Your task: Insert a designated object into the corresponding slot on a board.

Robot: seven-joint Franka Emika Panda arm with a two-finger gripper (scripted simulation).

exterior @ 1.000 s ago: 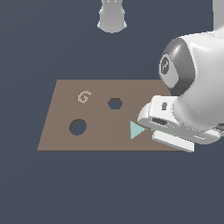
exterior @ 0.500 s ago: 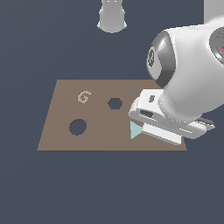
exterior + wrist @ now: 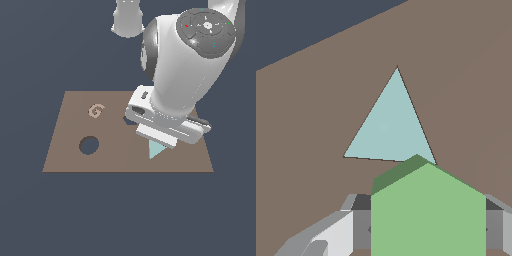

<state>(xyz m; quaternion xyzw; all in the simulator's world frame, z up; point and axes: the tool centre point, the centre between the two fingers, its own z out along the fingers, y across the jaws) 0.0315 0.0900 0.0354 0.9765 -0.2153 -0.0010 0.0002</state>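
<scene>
Wrist view: we see the gripper [image 3: 426, 225] clamped on the green hexagonal block [image 3: 428, 210], lower centre, above the light-blue triangle [image 3: 388, 127] | grasp done, insertion left | exterior view: the slot [image 3: 128, 120], frame centre on the board [image 3: 65, 145], is mostly hidden behind the arm.

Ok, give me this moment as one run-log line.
gripper: shut on green block | position: above light-blue triangle on board | hexagonal hole: mostly hidden by arm | insertion: not yet done
</scene>
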